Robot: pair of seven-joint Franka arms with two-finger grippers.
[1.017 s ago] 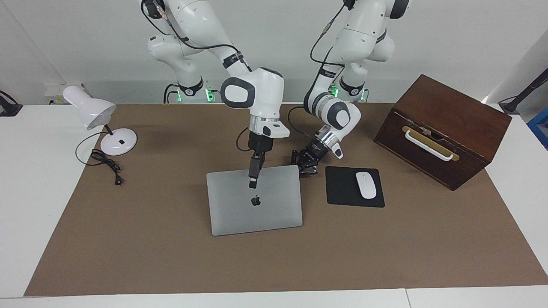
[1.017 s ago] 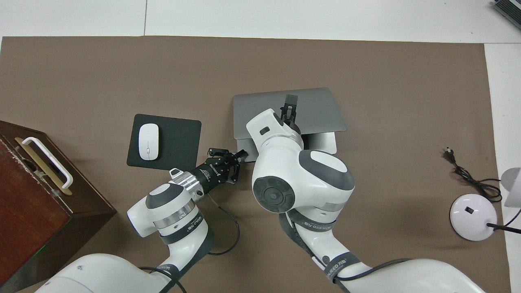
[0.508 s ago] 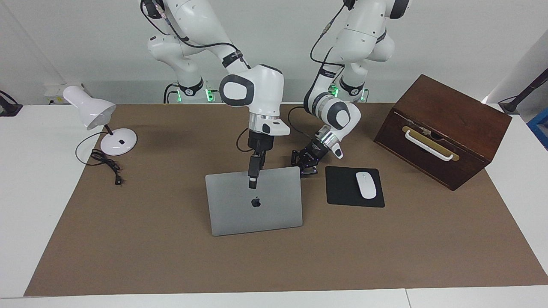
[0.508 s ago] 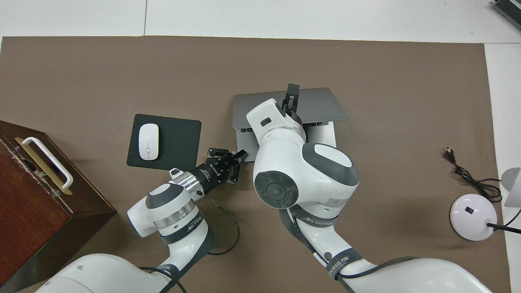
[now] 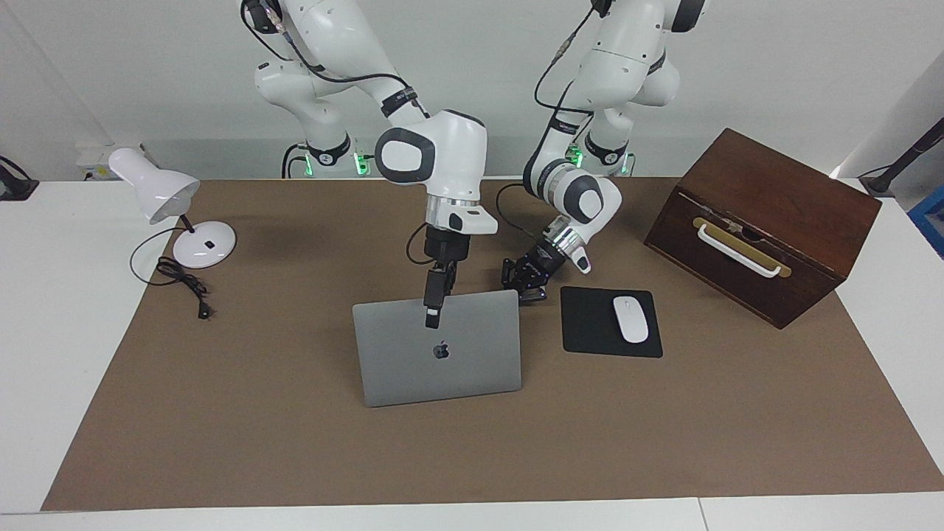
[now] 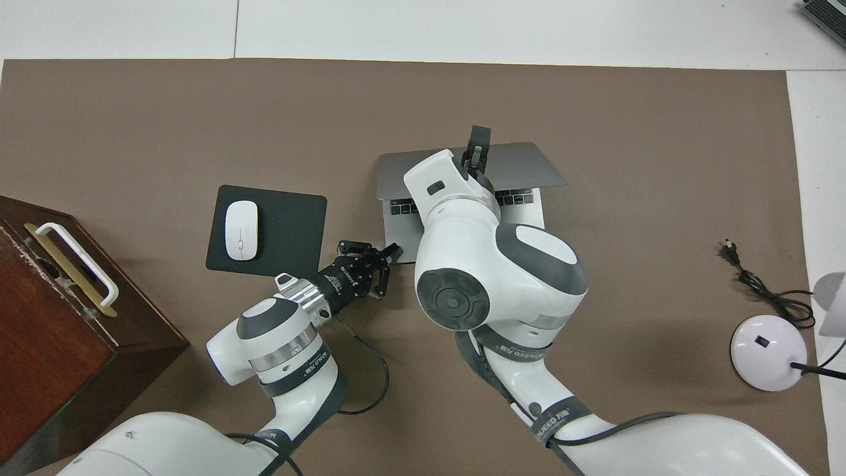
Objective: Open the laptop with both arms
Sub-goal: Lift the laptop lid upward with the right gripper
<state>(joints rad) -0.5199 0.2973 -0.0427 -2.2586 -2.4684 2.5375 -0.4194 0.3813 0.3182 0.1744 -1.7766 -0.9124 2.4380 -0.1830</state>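
The silver-grey laptop [image 5: 442, 361] stands partly open in the middle of the brown mat, its lid with the dark apple logo tilted up. In the overhead view its lid [image 6: 522, 165] is raised and the keyboard deck [image 6: 529, 215] shows under it. My right gripper [image 5: 432, 316] is open at the lid's free edge near its middle, and it also shows in the overhead view [image 6: 476, 142]. My left gripper [image 5: 525, 290] is low at the corner of the laptop's base that is beside the mouse pad, touching it in the overhead view [image 6: 390, 254].
A black mouse pad [image 5: 590, 324] with a white mouse [image 5: 630, 318] lies beside the laptop toward the left arm's end. A brown wooden box [image 5: 759, 221] with a white handle stands past it. A white desk lamp [image 5: 158, 193] and its cable [image 5: 184, 284] are at the right arm's end.
The right gripper has lifted the lid's edge higher, so the lid stands steeper and more of the keyboard shows. The left gripper has stayed at the base's corner.
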